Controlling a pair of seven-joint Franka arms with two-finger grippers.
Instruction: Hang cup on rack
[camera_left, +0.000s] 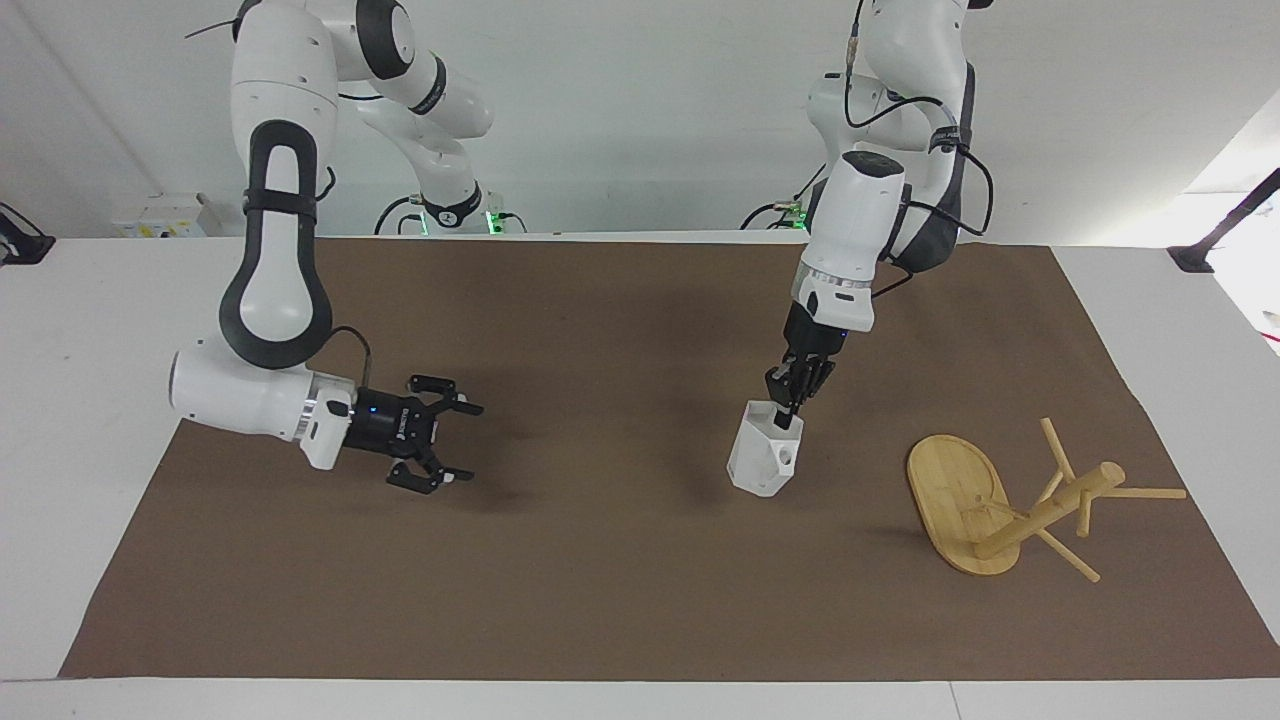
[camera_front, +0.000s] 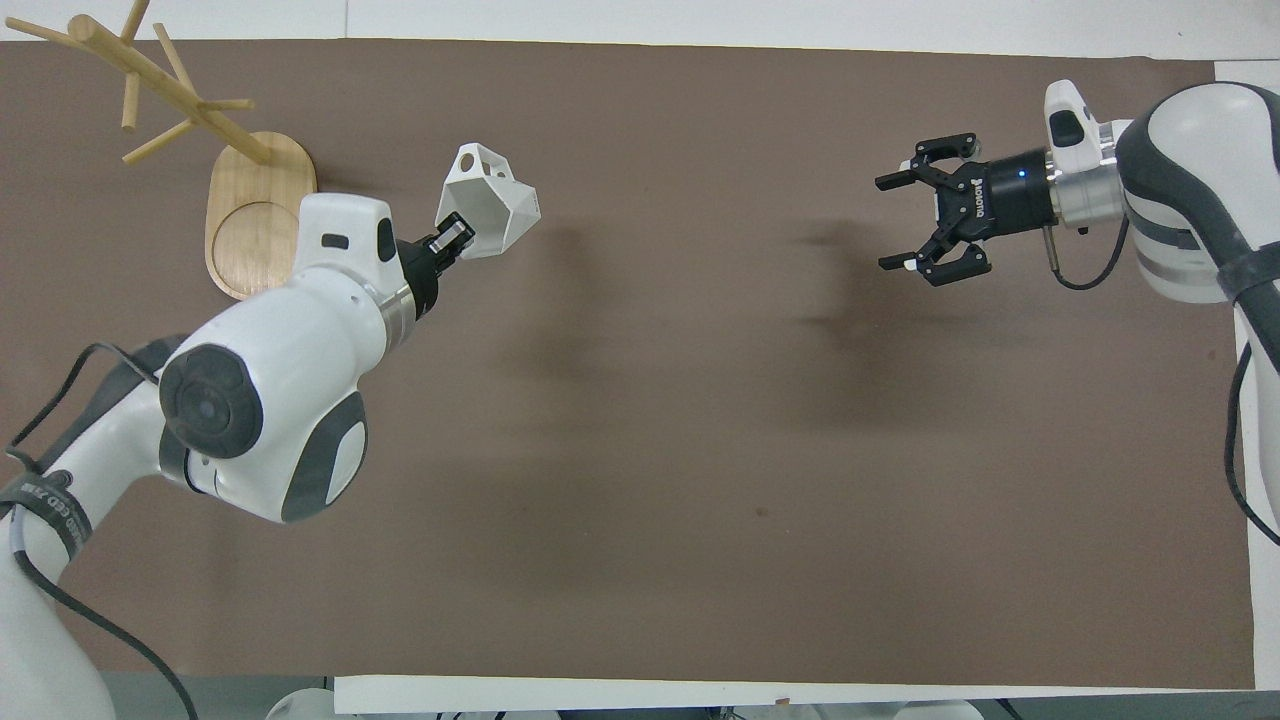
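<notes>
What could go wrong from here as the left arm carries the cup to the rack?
1. The left gripper pinches only the rim of the white faceted cup, so the cup could swing or slip on the way.
2. The bamboo mug rack stands upright on its flat base; pushing the handle onto a peg may shove or topple it.
3. The thin pegs are narrow targets, so the cup's handle could miss.

The right gripper hangs open over the mat, apart.

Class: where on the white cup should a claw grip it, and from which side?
Grip the cup by its rim wall, coming from above with one finger inside, as the left claw does. Its mouth faces up, and this leaves the handle free for hanging.
</notes>
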